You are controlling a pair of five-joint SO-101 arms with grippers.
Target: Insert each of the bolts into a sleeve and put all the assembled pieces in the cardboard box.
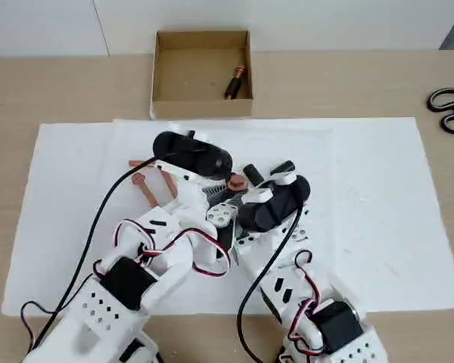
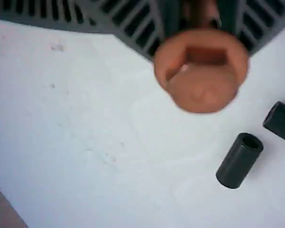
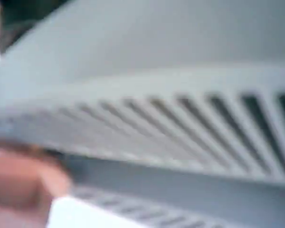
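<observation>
Bolt (image 2: 200, 76), clamped in closed left hand (image 2: 199, 26)

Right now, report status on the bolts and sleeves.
Left gripper shut on a bolt. Right gripper close alongside. One assembled piece in cardboard box. Two sleeves, spare bolts loose on mat.

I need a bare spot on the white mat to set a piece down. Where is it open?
The right part of the mat, between the arms and the scissors, is the widest bare patch. Its left end, beyond the loose bolts, is free too. The middle is crowded: the left end effector grips a bolt there, beside two sleeves.
</observation>
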